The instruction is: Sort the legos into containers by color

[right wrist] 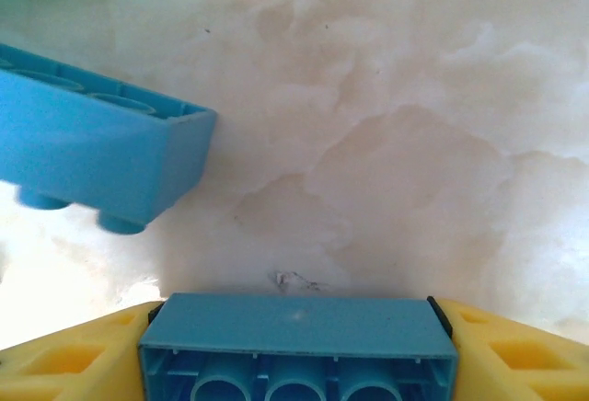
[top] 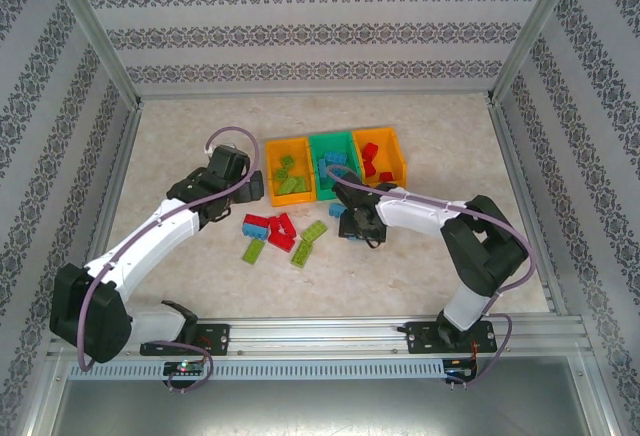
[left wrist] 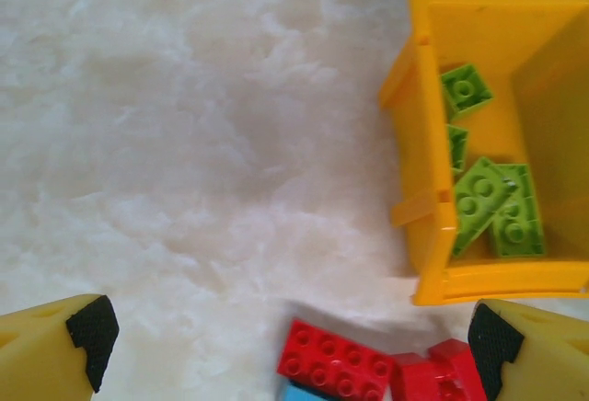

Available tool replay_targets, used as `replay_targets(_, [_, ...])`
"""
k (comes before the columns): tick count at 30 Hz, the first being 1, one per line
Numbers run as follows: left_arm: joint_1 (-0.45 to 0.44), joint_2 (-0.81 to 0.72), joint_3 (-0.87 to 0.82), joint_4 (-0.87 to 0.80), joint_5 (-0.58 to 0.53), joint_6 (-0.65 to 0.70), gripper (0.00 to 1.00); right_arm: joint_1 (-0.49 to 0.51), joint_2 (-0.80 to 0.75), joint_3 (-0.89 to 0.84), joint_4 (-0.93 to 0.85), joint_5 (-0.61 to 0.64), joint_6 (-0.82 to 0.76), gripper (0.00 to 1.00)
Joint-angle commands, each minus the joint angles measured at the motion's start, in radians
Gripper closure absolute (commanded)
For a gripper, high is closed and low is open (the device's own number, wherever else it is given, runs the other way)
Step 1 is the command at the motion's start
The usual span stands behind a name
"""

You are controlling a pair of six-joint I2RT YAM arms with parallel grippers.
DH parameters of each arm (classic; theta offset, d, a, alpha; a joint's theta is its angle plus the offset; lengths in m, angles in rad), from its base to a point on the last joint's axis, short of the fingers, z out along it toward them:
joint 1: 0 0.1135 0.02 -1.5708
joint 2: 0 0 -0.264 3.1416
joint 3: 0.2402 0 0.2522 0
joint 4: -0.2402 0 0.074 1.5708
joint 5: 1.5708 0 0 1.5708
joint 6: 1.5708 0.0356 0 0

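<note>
The right gripper clamps a blue lego by its ends, its lower part cut off by the frame; a second blue lego at ten o'clock runs off the left edge. The left gripper gapes wide above red legos cropped at six o'clock, the orange container of green legos at two o'clock.

Walls papered in damask stripes enclose a pale marbled tabletop edged by aluminium rails.
</note>
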Motion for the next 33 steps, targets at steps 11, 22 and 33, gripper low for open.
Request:
replay_targets(11, [0.034,-0.043,-0.083,-0.117,0.024,-0.039,0.01,-0.122,0.081,0.438,-0.048,-0.011,-0.222,0.35])
replay_targets(22, [0.019,-0.083,-0.225,-0.046,0.209,-0.001,0.0,-0.213,0.363,0.706,-0.045,-0.085,-0.231,0.29])
replay_targets(33, [-0.011,-0.046,-0.249,0.012,0.268,0.094,0.0,-0.214,0.373,0.721,-0.033,-0.135,-0.223,0.12])
